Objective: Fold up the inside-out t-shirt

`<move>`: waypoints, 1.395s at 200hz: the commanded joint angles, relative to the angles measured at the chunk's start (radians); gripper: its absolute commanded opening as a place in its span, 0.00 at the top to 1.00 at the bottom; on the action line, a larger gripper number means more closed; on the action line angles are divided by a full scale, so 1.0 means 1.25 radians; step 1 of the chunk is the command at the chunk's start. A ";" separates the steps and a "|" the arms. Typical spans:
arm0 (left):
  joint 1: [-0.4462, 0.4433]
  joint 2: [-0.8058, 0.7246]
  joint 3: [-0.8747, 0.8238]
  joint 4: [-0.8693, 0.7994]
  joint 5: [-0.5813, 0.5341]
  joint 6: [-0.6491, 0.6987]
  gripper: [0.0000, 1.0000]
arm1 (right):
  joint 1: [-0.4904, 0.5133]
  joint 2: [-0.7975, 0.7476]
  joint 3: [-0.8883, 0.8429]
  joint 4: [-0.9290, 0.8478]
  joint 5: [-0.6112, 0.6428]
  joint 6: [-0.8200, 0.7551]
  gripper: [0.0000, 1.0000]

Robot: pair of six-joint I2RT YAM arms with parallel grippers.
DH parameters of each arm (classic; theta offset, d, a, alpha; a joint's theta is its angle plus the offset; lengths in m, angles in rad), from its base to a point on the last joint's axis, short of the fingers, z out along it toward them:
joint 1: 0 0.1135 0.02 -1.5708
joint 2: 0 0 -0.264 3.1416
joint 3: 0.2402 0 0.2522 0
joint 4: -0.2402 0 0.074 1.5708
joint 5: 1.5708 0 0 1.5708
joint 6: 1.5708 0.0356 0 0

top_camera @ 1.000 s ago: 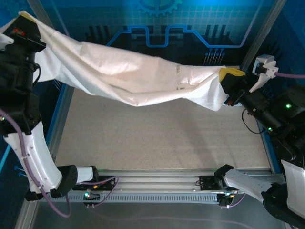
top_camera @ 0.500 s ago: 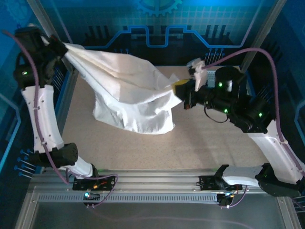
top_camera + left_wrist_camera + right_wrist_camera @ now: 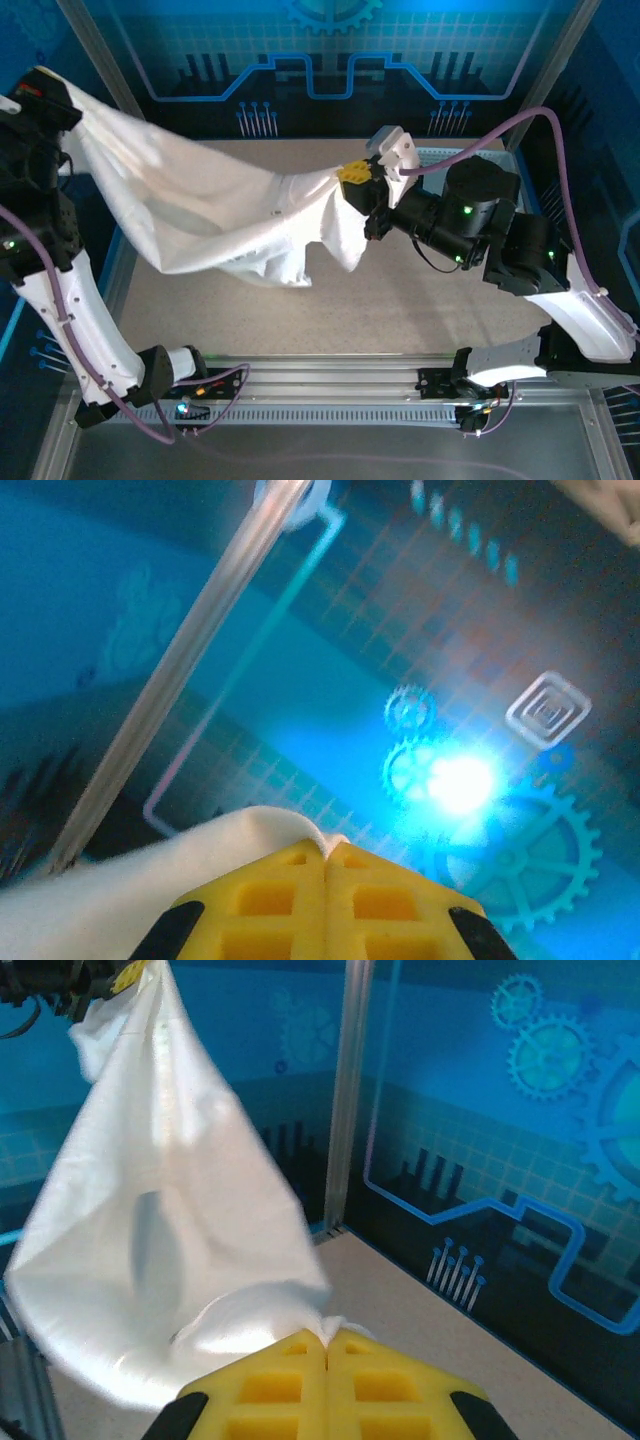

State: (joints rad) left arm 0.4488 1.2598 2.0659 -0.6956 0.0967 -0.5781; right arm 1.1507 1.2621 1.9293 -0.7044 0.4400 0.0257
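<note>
t-shirt (image 3: 200,215): plain white is seen, with soft grey shades in the folds.
left gripper (image 3: 327,858): bright yellow, patterned with square recesses; black at the sides.
right gripper (image 3: 326,1344): the same yellow and black are shown.
table (image 3: 430,300): beige, finely speckled.
back wall (image 3: 180,40): dark blue, printed with a cyan grid, gears and circuit lines.
cables (image 3: 520,118): purple.
right arm (image 3: 590,325): white covers, black joints.

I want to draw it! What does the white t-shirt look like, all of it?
The t-shirt is white, soft, wrinkly cloth. It hangs stretched between two shut grippers: the left gripper pinches one end up high, the right gripper pinches the other lower, over the table. The middle sags in loose folds; whether it touches the table is unclear.
</note>
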 commanded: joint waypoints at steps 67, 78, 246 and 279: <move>0.128 0.095 -0.047 -0.108 0.051 -0.077 1.00 | -0.012 0.087 -0.042 0.015 -0.168 0.111 1.00; 0.151 0.116 0.039 -0.115 0.053 -0.077 1.00 | 0.027 0.110 -0.035 0.029 -0.164 0.109 1.00; -0.665 0.828 0.466 -0.083 0.021 0.078 1.00 | -0.114 -0.399 -0.886 0.048 0.146 0.814 1.00; -0.728 0.910 0.463 -0.109 0.045 0.056 1.00 | -0.157 -0.464 -0.932 -0.009 0.090 0.832 1.00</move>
State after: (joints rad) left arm -0.4427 2.4191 2.5744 -0.8040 0.1322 -0.5167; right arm 0.9966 0.6994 0.7971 -0.6567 0.5499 0.9699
